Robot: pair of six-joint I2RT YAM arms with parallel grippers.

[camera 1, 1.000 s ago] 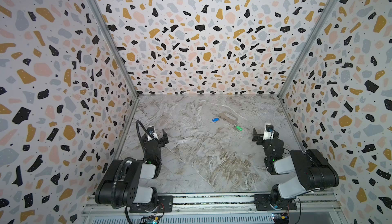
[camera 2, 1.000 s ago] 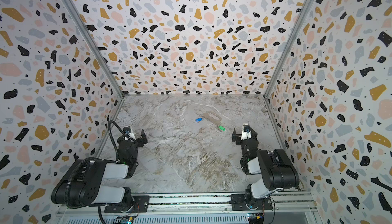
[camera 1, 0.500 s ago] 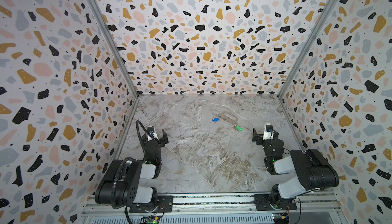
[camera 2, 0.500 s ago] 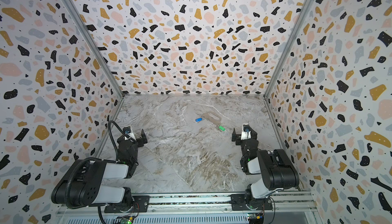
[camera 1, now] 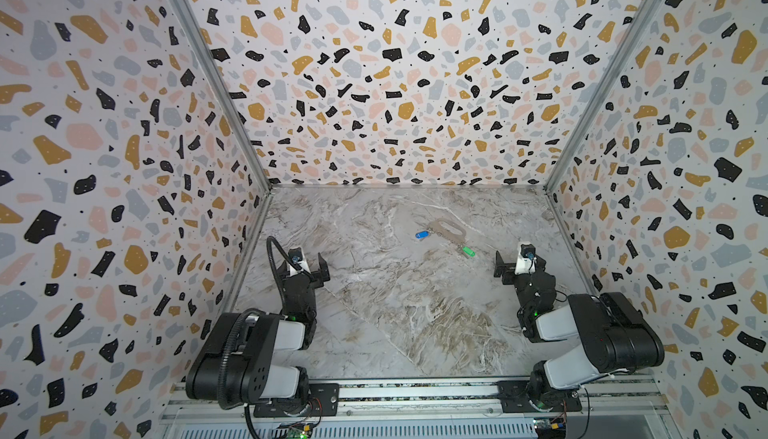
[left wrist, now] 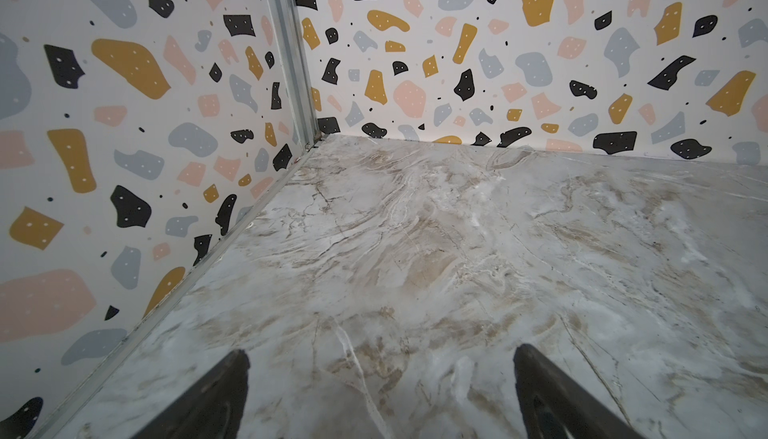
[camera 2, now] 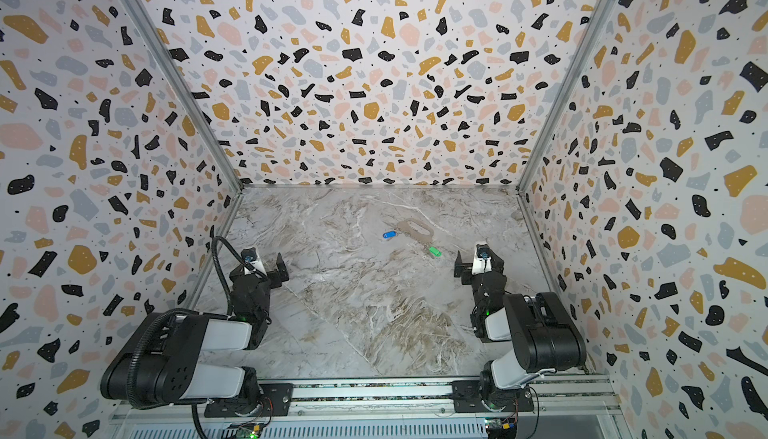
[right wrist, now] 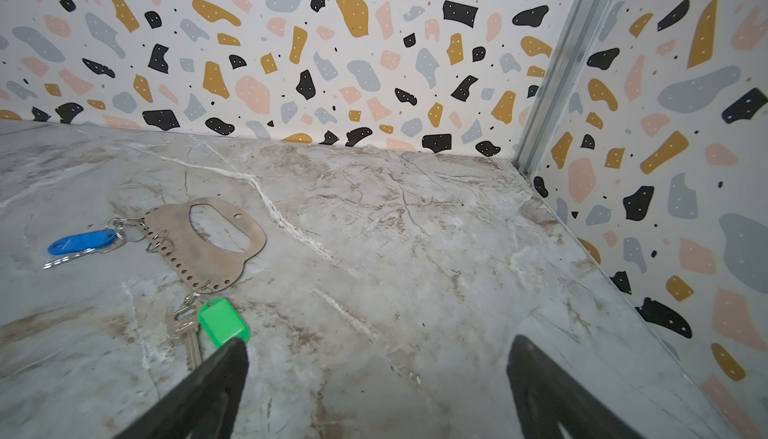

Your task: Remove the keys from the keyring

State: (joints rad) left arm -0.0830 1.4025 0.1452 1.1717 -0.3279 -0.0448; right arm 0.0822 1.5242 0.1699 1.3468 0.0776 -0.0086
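The keyring (right wrist: 208,245), a flat grey-beige tab with an oval cut-out, lies toward the back of the worktop (right wrist: 415,270). Only the right wrist view shows the rings joining the blue-tagged key (right wrist: 81,241) and green-tagged key (right wrist: 222,320) to it. The left wrist view shows just worktop and wall (left wrist: 124,125). The left tool (left wrist: 382,351) and right tool (right wrist: 378,343) stand wide apart, empty.

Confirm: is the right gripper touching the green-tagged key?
Apart. In both top views, bare table shows between the right gripper and the green-tagged key; jaws open.

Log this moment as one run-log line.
left pincer: open, empty | right pincer: open, empty | keyring: flat on table | blue-tag key: attached | green-tag key: attached, nearest right pincer
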